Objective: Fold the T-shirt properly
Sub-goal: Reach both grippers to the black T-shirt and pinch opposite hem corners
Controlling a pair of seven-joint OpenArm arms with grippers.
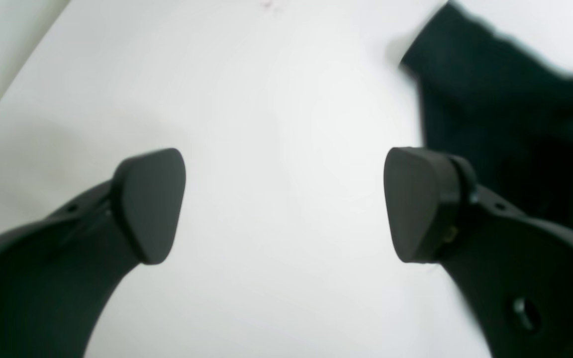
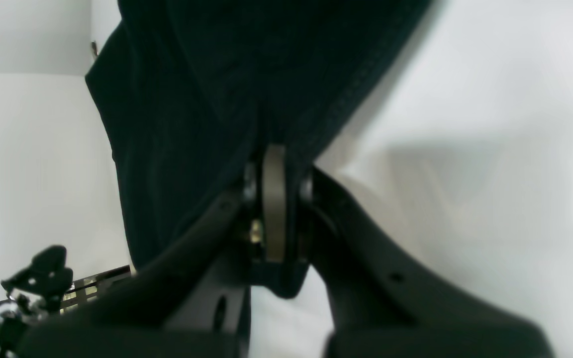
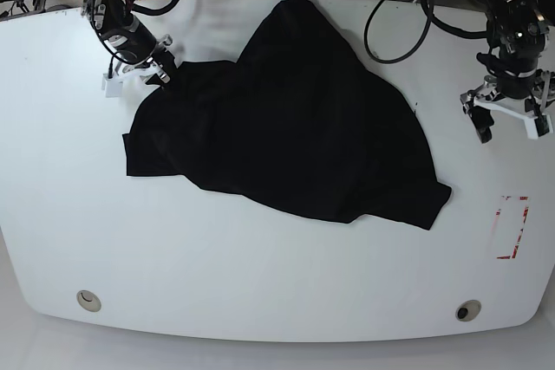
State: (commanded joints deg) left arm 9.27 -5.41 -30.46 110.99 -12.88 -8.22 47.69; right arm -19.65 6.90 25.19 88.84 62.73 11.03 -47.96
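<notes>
A: T-shirt (image 3: 286,127) first. It's lying crumpled across the middle of the white table (image 3: 260,283), nearest edge a ragged diagonal, one corner pointing toward the view's lower right, another lump running up to the far edge. No print showing, just black.

B: So we're nowhere near folding. We'd call this the spread-out step: getting it flat before any fold.

A: Agreed. Our right gripper (image 2: 274,164) has the fabric. In the wrist view the fingers are pressed together w/ a hemmed edge of cloth pinched between them, stitching visible beside it.

B: And in the base view that gripper (image 3: 160,71) sits at the shirt's upper-left corner, far side of the table, arm coming down from the back edge, wrist tilted in toward the cloth.

A: Left gripper (image 1: 286,204) is empty. Pads (image 1: 149,204) stand wide apart over bare table, nothing between them. Shirt (image 1: 505,99) is only off to one side of that view, not touching.

B: In the base view it (image 3: 507,110) hangs well apart from the shirt, near the table's right end, close to a red-marked rectangle (image 3: 512,227).

A: Next move, imo: the left arm needs to reach in to the shirt's near-right corner and take an edge, so both arms can pull the cloth taut.

B: Risk is grabbing two layers at that bunched corner. Can't tell from here how many are stacked.
</notes>
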